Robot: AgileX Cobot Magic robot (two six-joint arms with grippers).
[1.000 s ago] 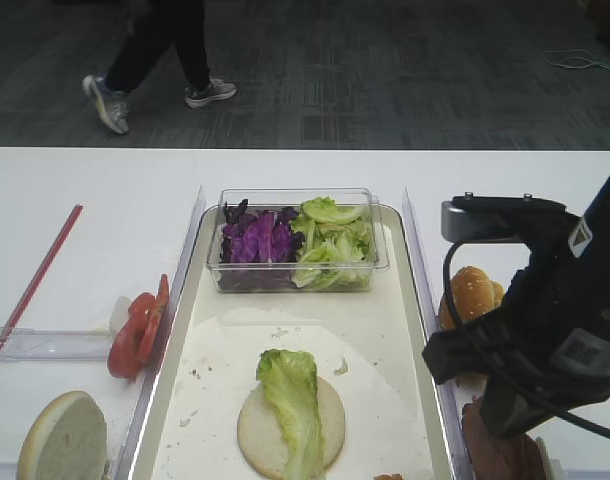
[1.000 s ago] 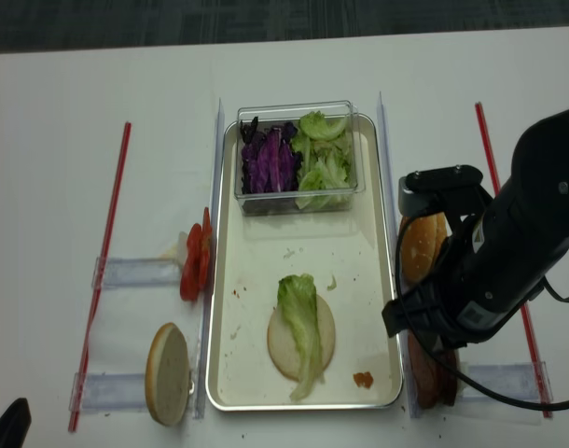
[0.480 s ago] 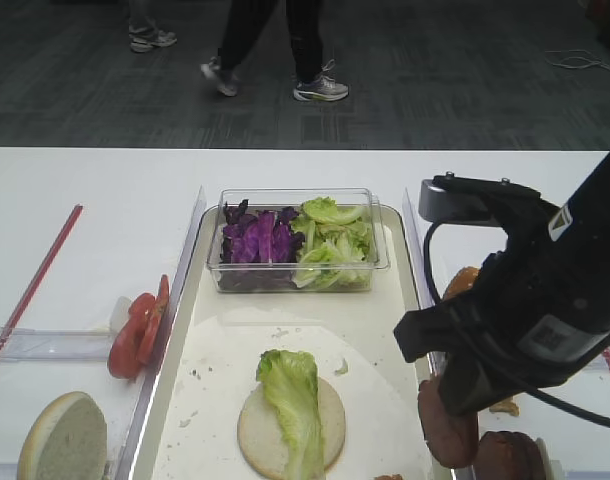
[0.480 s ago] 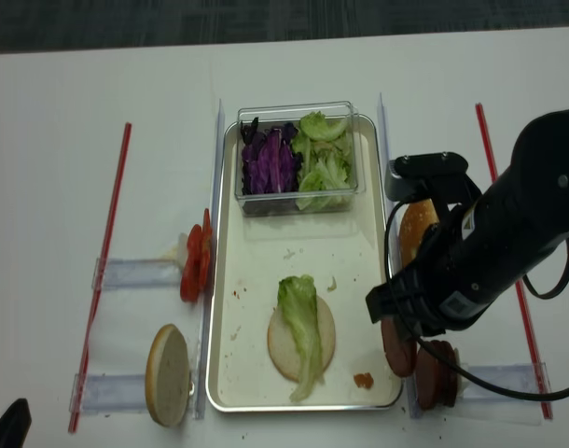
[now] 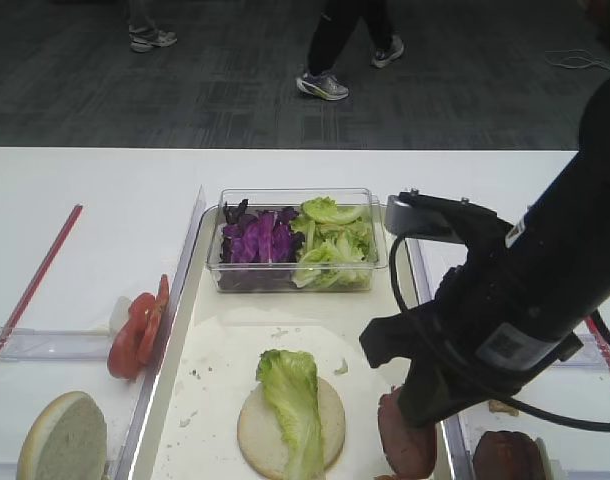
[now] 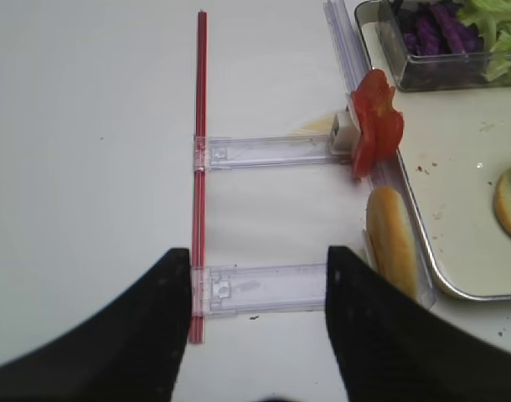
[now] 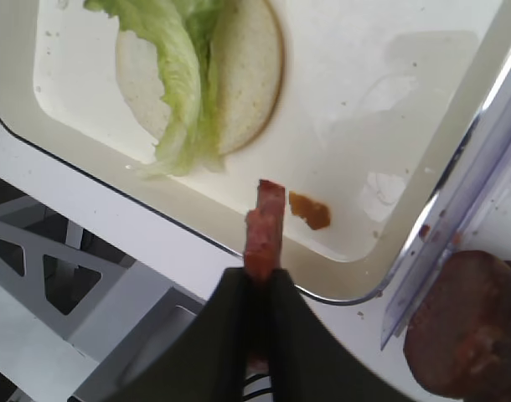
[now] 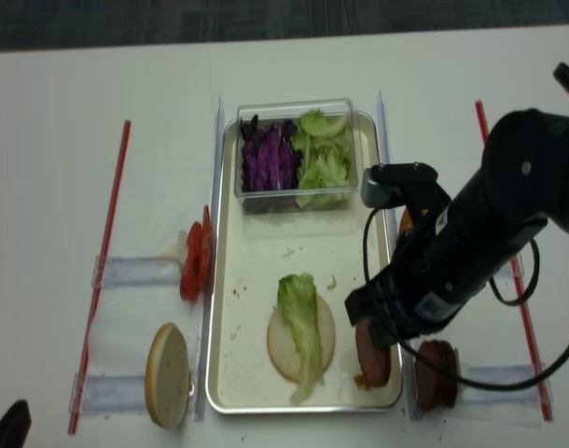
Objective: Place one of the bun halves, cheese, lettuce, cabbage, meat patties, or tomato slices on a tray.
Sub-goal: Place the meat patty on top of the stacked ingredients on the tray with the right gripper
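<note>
While the right gripper (image 7: pixel 260 280) is clamped tight on one meat patty (image 8: pixel 371 342), pinching it on edge so the disc hangs upright between the dark fingers (image 7: pixel 296 335), that patty sits over the near right corner of the tray (image 8: pixel 223 291), close above a small orange-brown smear (image 7: pixel 310 210) on the tray floor (whether the patty's lower edge touches the tray I cannot tell). Just to its left on the tray lies a bun half (image 8: pixel 286 342), cut face up, with a strip of lettuce (image 8: pixel 300 329) draped lengthwise over it and hanging past its near edge. At the far end of the tray stands a clear plastic tub (image 8: pixel 295 155) holding purple cabbage (image 8: pixel 265 160) on the left and more green leaves on the right. Outside the tray's right rim, more meat patties stand in a clear holder near the front. On the left side of the tray, the tomato slices (image 6: pixel 374 124) stand on edge in a clear rack, and nearer the front a second bun half (image 6: pixel 392 241) stands on edge just beside the tray's rim. The left gripper (image 6: pixel 257 289) hovers with its jaws about half open and nothing between them, over the white table (image 6: pixel 88 167) near a red strip (image 6: pixel 198 151).
</note>
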